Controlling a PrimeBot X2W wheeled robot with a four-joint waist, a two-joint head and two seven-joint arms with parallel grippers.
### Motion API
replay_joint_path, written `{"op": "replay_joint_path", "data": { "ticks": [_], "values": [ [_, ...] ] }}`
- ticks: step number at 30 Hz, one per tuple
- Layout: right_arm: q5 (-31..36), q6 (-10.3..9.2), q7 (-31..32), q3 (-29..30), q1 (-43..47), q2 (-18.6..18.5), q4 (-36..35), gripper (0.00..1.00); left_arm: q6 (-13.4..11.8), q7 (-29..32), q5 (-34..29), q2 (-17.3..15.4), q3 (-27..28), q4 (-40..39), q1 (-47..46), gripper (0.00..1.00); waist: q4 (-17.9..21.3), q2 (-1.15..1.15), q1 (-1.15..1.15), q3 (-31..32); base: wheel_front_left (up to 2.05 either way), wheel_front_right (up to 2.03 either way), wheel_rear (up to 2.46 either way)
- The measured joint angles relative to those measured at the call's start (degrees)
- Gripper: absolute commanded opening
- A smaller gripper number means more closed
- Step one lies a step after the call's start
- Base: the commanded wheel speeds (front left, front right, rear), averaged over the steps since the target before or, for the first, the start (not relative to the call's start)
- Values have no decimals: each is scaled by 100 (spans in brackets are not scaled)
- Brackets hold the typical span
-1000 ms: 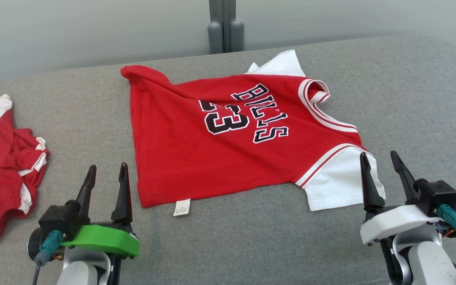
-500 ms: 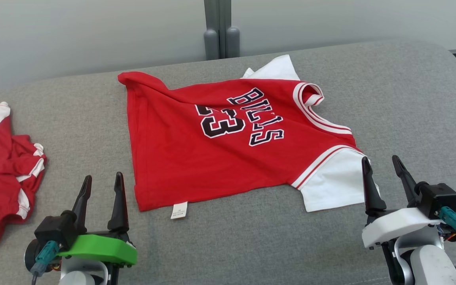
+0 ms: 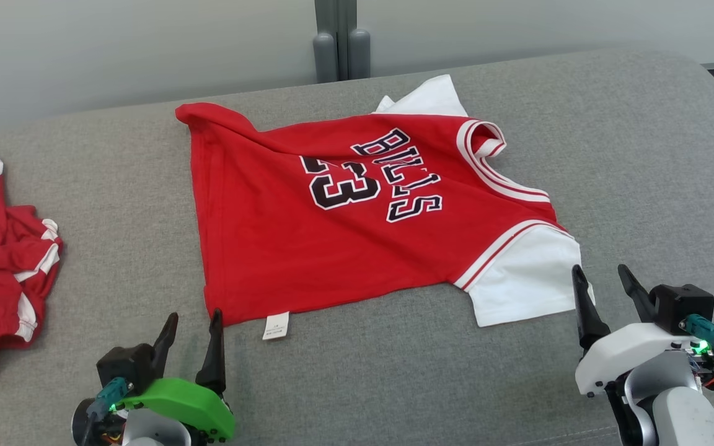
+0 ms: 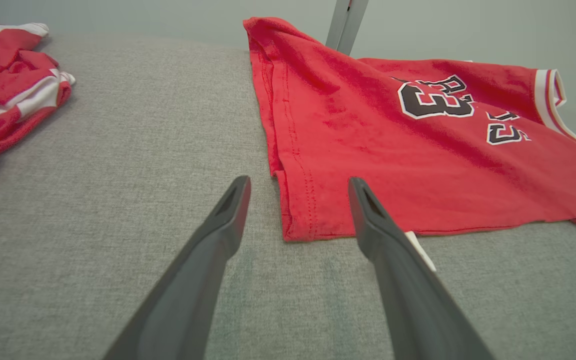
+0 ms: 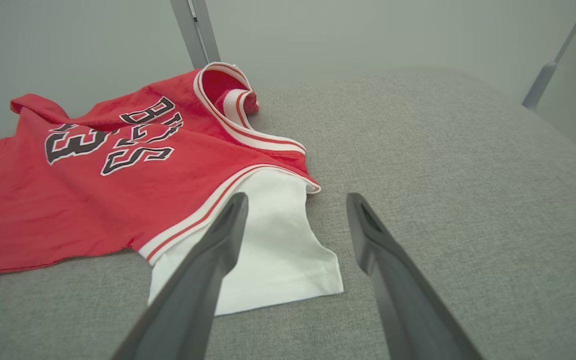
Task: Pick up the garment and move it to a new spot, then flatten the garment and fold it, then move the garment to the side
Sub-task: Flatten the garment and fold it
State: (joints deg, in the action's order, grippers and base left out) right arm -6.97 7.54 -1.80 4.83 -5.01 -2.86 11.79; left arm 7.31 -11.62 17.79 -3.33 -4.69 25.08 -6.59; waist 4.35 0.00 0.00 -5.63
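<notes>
A red jersey (image 3: 332, 248) lies on the grey tabletop (image 3: 642, 155). Its hem corner (image 4: 295, 230) sits just beyond the spread left fingers (image 3: 213, 353), and its white sleeve (image 3: 527, 279) is beside the spread right fingers (image 3: 583, 306).

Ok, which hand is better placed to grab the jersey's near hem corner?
Left, likely. The open left hand points at the near hem corner of the jersey; the open right hand is over by the white sleeve.
</notes>
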Motion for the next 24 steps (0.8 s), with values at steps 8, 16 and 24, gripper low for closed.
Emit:
{"op": "replay_joint_path", "data": {
  "ticks": [8,16,24],
  "values": [
    [-13,-1,576,154,-293,-8,564,100,-91,489,244,22,-155,564,-395,100,58,0,0,-221,0,0,0],
    [73,-1,721,91,-776,-81,1312,100,-243,757,355,32,-201,964,-748,100,120,0,0,-451,0,0,0],
    [-109,-1,644,-187,-1159,-145,1896,100,-288,857,404,14,-215,1139,-945,100,180,0,0,-657,0,0,0]
  ]
}}
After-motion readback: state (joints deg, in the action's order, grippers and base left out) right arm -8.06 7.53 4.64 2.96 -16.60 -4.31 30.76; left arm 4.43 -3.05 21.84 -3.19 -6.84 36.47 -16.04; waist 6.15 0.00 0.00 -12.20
